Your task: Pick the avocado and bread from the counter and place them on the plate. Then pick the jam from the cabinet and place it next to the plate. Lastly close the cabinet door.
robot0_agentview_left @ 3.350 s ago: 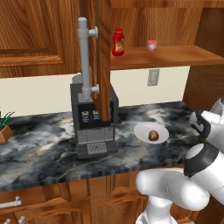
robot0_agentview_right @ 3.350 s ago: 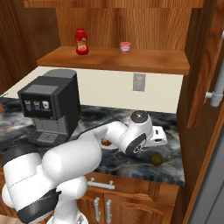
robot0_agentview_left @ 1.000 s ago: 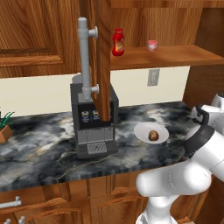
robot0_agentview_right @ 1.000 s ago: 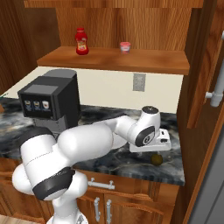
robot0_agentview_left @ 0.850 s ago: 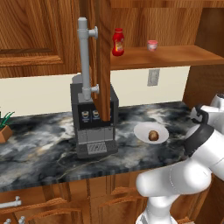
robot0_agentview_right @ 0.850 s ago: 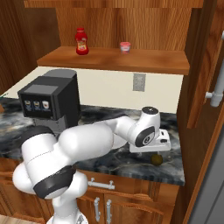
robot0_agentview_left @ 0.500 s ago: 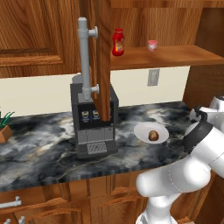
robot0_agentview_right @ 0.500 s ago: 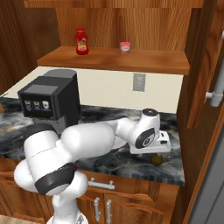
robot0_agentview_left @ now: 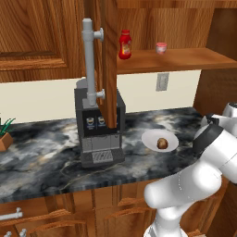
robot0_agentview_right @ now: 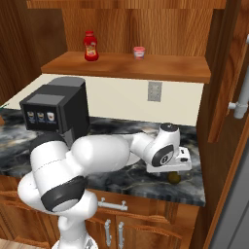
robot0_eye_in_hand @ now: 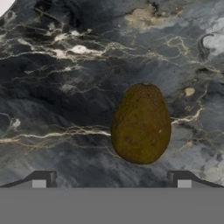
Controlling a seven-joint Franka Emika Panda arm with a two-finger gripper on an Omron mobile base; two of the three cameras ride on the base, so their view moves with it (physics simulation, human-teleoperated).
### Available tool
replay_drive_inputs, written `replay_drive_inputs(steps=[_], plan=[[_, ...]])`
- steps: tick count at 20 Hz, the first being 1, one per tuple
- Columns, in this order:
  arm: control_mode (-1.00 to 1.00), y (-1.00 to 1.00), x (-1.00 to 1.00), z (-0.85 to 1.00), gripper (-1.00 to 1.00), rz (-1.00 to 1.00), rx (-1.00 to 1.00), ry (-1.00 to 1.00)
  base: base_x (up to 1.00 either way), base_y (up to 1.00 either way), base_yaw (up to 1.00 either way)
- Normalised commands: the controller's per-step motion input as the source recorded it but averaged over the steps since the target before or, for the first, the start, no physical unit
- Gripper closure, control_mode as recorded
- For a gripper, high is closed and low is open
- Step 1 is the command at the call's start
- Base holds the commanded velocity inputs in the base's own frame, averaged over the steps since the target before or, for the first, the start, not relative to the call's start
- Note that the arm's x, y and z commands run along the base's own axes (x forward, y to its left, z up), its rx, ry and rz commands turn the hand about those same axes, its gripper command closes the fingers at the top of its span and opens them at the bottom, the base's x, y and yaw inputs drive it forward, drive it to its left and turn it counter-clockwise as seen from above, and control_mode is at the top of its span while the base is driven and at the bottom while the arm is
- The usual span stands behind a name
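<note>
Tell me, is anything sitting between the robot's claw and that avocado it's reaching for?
Nothing visible is. In the hand view the avocado lies alone on the bare dark counter, just ahead of the open gripper, a little toward one fingertip. The plate, already holding the bread, sits off to the side.

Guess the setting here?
Looks like a rendered home kitchen: marble counter with wooden drawers under it, a coffee machine, and a wall cabinet with jars on its shelf.

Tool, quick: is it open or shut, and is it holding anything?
Tool: open, holding nothing, above the avocado on the counter.
</note>
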Motion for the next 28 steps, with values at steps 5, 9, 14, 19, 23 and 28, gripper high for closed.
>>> replay_drive_inputs(steps=[5,9,14,19,23,28], plan=[[-1.0,0.0,0.11,-0.01,-1.0,0.0,0.0,0.0,0.0,0.0,0.0],[-1.0,-0.08,0.07,-0.04,-1.0,0.0,0.0,0.0,0.0,0.0,0.0],[-1.0,-0.15,0.04,-0.14,-1.0,0.01,0.0,0.0,0.0,0.0,0.0],[-1.0,-0.02,0.12,-0.1,-1.0,0.0,0.0,0.0,0.0,0.0,0.0],[-1.0,0.0,0.13,-0.06,-1.0,0.0,0.0,0.0,0.0,0.0,0.0],[-1.0,0.0,0.19,-0.06,-1.0,0.0,0.0,0.0,0.0,0.0,0.0]])
